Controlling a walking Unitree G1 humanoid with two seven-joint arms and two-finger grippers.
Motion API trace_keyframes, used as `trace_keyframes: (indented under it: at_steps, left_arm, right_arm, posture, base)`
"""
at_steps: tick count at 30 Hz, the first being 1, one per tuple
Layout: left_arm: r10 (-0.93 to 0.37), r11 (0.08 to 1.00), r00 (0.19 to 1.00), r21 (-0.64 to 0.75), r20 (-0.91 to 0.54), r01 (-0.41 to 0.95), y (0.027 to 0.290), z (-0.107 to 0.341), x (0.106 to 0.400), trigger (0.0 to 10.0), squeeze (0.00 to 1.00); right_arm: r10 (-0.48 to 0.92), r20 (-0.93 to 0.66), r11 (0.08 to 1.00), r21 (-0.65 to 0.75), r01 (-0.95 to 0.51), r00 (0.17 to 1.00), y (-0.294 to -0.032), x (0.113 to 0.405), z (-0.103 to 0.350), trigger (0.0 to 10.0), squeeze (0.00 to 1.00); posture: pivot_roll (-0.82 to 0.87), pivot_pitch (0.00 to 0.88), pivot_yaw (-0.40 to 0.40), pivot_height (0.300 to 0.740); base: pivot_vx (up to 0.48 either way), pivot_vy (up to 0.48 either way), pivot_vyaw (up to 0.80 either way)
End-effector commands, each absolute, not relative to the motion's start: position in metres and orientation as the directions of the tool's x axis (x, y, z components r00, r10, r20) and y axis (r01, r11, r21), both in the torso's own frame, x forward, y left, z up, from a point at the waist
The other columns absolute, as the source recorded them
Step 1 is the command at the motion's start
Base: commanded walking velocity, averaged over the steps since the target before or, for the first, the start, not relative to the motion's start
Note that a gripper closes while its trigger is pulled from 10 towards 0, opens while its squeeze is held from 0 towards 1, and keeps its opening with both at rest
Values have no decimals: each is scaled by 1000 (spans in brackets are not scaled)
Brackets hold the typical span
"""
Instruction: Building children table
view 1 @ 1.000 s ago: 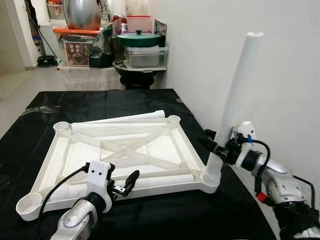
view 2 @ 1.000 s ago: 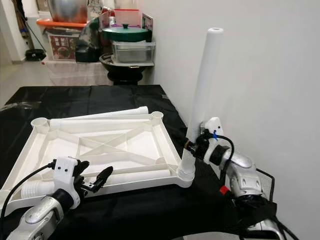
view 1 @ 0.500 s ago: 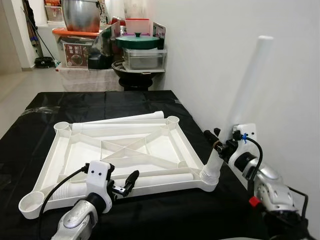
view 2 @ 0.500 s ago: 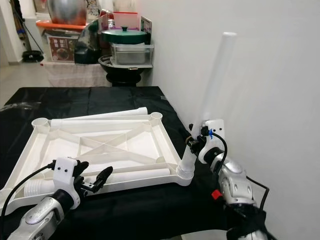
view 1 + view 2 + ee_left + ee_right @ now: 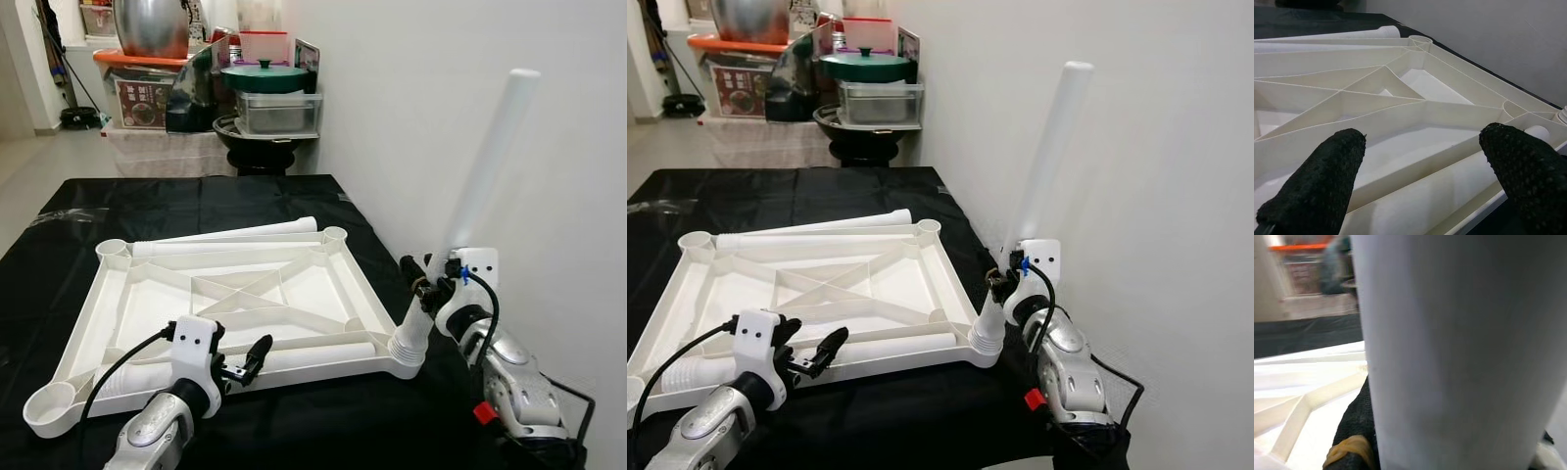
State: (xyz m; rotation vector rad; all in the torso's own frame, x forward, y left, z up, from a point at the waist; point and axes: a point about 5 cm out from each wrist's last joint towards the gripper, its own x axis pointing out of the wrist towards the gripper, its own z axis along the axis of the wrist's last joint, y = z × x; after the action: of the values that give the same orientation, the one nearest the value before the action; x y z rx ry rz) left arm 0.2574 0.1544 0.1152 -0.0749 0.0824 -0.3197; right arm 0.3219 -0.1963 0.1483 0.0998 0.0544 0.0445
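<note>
Reaching in from the lower right of the frame, the right arm bends upward and its right pincer is clenched around the lower part of a long white leg. The leg is a smooth round tube. It stands almost upright, leaning a little to the right, and its ribbed lower end sits in the corner socket at the lower right of the tabletop. In the right wrist view the tube is very close, with one black finger pressed against it.

The tabletop is white plastic and lies upside down in the middle of the frame, on a surface covered with a black, slightly shiny cloth. Its underside has thin ribs which cross in the centre, and a round cup is at each corner. Two more white tubes lie along its far edge, and another lies inside along the near edge.

The left arm comes in from the lower left of the frame. Its left pincer is released and grasps nothing; it hovers just over the near edge of the tabletop. The left wrist view shows its two black fingers, rough and dotted, spread apart above the ribs.

At the upper left of the frame, pots and a green lid stand on a low shelf.
</note>
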Motion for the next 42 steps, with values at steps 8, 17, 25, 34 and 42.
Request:
trace_keyframes:
  at_steps: [8, 17, 25, 34, 42]
  left_arm:
    - [-295, 954, 953, -87, -74, 289, 156, 112, 258, 10000, 0]
    - [-292, 954, 954, -84, -71, 286, 155, 112, 260, 10000, 0]
    - [-289, 956, 955, -84, -71, 283, 155, 112, 260, 10000, 0]
    - [-289, 956, 954, -86, -76, 282, 155, 110, 259, 10000, 0]
    - [-295, 954, 952, -84, -79, 288, 155, 109, 260, 10000, 0]
  right_arm:
    - [-227, -367, 956, 90, 278, 902, -217, 293, 90, 0, 0]
    - [-208, -341, 971, 39, 235, 917, -197, 290, 98, 0, 0]
    - [-190, -342, 977, 25, 211, 920, -191, 289, 98, 0, 0]
    - [-150, -349, 986, 21, 168, 925, -189, 290, 100, 0, 0]
    - [-82, -345, 995, 18, 94, 935, -189, 294, 104, 0, 0]
  posture:
    - [9, 0, -69, 740]
    - [4, 0, -69, 740]
    - [4, 0, -69, 740]
    - [3, 0, -70, 740]
    - [2, 0, -64, 740]
  base:
    - [0, 0, 0]
    - [0, 0, 0]
    - [0, 0, 0]
    - [0, 0, 0]
    - [0, 0, 0]
